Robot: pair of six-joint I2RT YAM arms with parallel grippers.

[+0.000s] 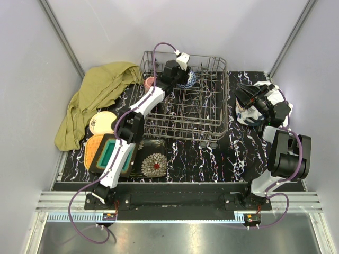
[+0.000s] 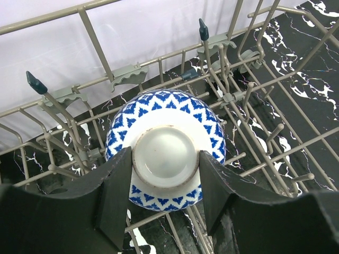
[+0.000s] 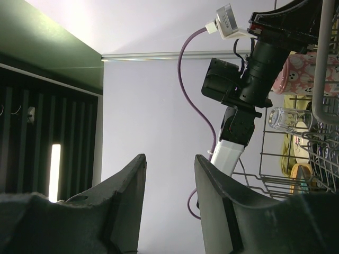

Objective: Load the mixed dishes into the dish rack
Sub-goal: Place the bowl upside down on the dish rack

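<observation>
Blue-and-white bowl (image 2: 165, 112) was gripped by its foot ring in the left gripper (image 2: 165, 159), rim pointed ahead toward dish rack (image 2: 127, 75) tines.

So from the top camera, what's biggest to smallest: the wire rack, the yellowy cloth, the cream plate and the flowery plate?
1. dish rack
2. olive-yellow cloth
3. cream round plate and dark floral plate look about alike; can't rank them.

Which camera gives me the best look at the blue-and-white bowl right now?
Left wrist. The blue-and-white bowl is mid-frame, tipped on its side inside the dish rack, its foot ring between the left fingers. Top external shows only a patch of its pattern. Right wrist doesn't clearly show it.
</observation>
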